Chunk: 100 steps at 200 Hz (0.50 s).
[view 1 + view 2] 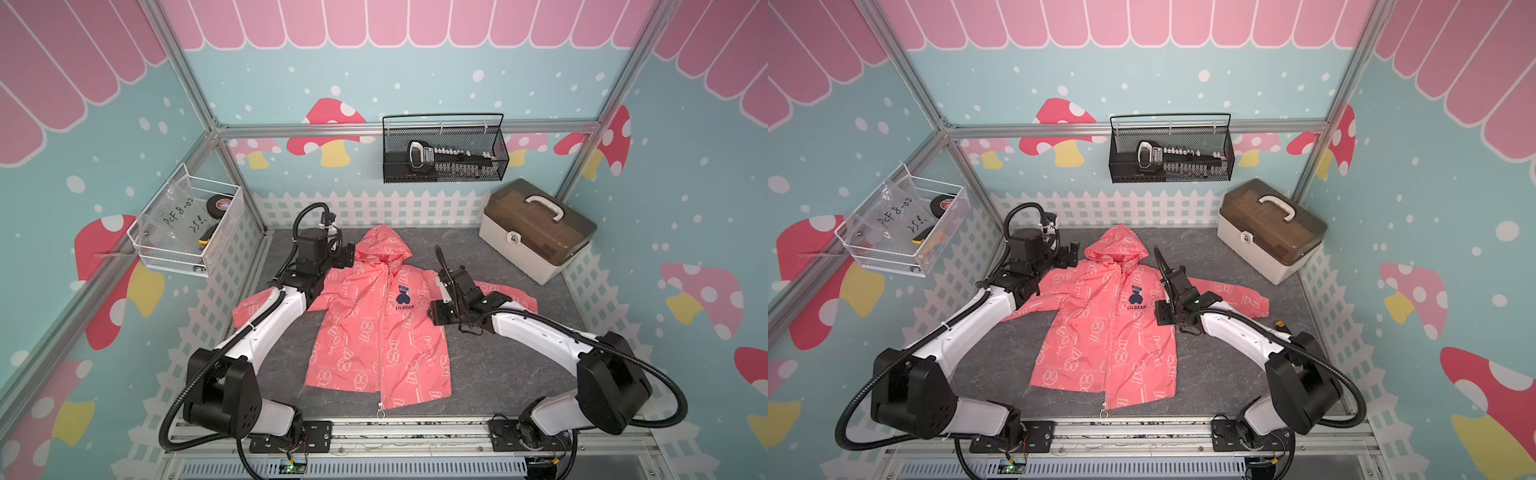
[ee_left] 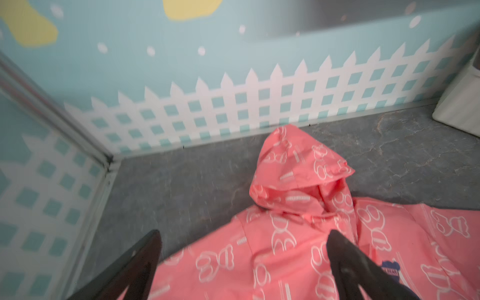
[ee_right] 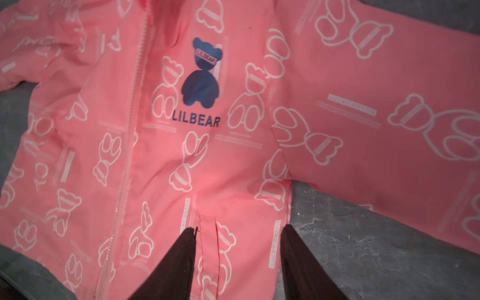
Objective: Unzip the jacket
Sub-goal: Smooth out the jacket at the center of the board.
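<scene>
Here both arms bent over jkt.

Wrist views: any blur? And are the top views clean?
Left wrist view: motion-smeared, fence wall and left gripper soft. Right wrist view: sharper, bear logo on the jacket legible, right gripper dark, out of focus. Both top views: crisp, evenly lit, no harsh glare.

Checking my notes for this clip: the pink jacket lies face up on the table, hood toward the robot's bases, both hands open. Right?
No: the hood points away from the bases, toward the white fence at the back, as both top views show. The jacket lies face up on the table, but only the left hand is open; the right is half closed and closing.
</scene>
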{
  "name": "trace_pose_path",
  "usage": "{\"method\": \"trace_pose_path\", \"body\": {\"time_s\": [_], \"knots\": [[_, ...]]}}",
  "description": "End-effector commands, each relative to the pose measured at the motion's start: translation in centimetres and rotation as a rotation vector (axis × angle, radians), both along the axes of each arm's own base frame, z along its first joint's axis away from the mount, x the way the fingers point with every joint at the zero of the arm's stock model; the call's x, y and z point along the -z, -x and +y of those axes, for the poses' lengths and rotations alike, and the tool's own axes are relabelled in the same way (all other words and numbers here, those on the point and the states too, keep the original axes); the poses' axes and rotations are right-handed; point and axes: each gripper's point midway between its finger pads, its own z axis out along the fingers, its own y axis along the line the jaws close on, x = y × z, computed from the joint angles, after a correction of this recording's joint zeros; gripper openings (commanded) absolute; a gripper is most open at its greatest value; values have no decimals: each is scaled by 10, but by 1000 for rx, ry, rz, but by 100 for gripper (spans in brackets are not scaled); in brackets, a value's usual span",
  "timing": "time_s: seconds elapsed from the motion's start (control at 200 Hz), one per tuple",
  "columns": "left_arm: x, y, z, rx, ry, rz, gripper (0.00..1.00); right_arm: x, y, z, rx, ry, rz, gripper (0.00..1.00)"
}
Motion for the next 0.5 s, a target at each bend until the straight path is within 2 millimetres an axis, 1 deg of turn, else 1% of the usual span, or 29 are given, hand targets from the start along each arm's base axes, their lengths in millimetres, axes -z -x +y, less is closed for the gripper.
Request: {"method": "trace_pose_path", "body": {"time_s": [0.0, 0.07, 0.16, 0.245, 0.29, 0.335, 0.36, 0.435, 0.445, 0.495], "knots": [[39, 31, 16, -180, 207, 94, 97, 18, -3, 28, -5, -171, 98, 41], [64, 45, 15, -190, 259, 152, 89, 30, -11, 38, 0, -204, 122, 31], [93, 56, 7, -181, 307, 241, 73, 41, -26, 49, 11, -240, 130, 18], [119, 60, 4, -187, 333, 319, 47, 54, -42, 45, 57, -233, 134, 12], [133, 63, 3, -204, 351, 362, 38, 61, -50, 35, 106, -217, 138, 9], [148, 65, 0, -211, 379, 410, 29, 72, -53, 21, 159, -204, 152, 6], [158, 67, -1, -219, 393, 441, 20, 77, -54, 12, 189, -201, 158, 6], [183, 76, -5, -257, 447, 520, 1, 89, -52, -17, 290, -200, 160, 4], [188, 78, -5, -262, 455, 529, 0, 90, -52, -21, 304, -201, 158, 4], [202, 86, -6, -290, 491, 555, 0, 96, -48, -38, 354, -210, 158, 3]]}}
